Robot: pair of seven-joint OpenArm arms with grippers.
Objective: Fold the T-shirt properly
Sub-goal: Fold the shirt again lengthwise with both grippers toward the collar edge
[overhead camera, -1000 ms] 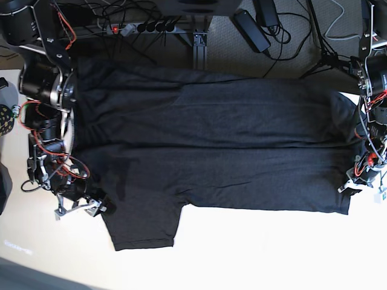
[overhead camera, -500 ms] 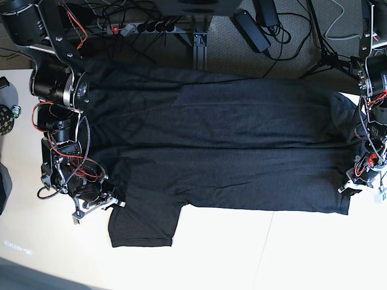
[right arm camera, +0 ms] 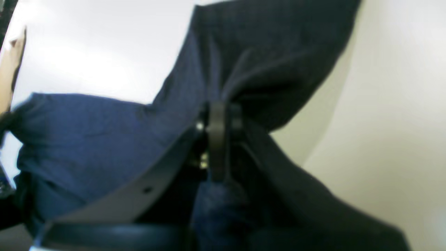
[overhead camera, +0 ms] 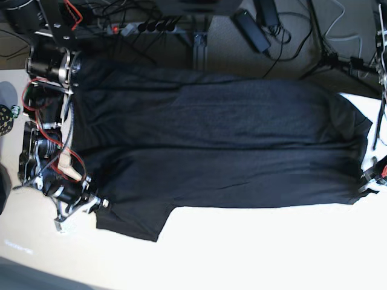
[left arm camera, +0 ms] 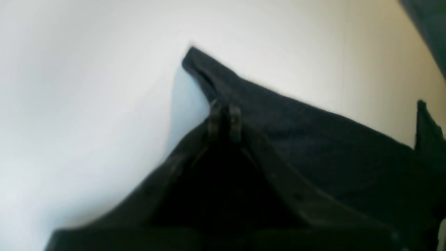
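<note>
The dark charcoal T-shirt point(overhead camera: 230, 145) lies spread lengthwise across the pale table point(overhead camera: 254, 254), plain side up. In the base view my right gripper point(overhead camera: 97, 204) is at the shirt's lower left, by the sleeve. The right wrist view shows this gripper point(right arm camera: 217, 116) shut on a raised fold of the T-shirt point(right arm camera: 87, 132), cloth draping off both sides. My left gripper point(overhead camera: 370, 184) is at the shirt's lower right corner. In the left wrist view the left gripper point(left arm camera: 224, 116) is shut on the hem corner of the T-shirt point(left arm camera: 313, 139), lifted off the table.
Behind the table's far edge run a power strip point(overhead camera: 142, 27), cables and a black adapter point(overhead camera: 251, 27). A tripod leg point(overhead camera: 329, 60) stands at the back right. A small spotted object point(overhead camera: 5, 118) sits at the left edge. Bare table lies in front of the shirt.
My right gripper has shut on the shirt by the sleeve and drawn it up and outward. The sleeve has shrunk toward the body. The right end of the shirt has risen with the left arm.
</note>
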